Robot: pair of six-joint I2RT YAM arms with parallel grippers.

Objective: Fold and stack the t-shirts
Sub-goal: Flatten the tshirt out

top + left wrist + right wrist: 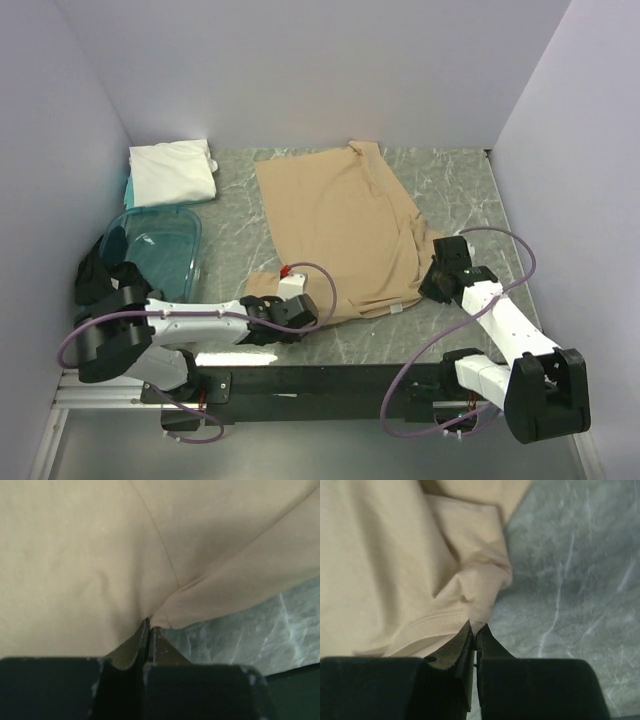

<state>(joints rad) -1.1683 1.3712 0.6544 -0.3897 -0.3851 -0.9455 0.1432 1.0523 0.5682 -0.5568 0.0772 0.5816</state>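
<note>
The left tool [150,629] and right tool [475,631] each pinch the tan t-shirt [335,215]. Next, probably: both let go, leave it on the table.

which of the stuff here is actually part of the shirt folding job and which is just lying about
Part of the job:
- tan t-shirt, spread on the table, its near edge pinched by the left tool and the right tool
- white t-shirt, folded in the far left corner

Just lying about:
- teal plastic tub, near the left arm
</note>
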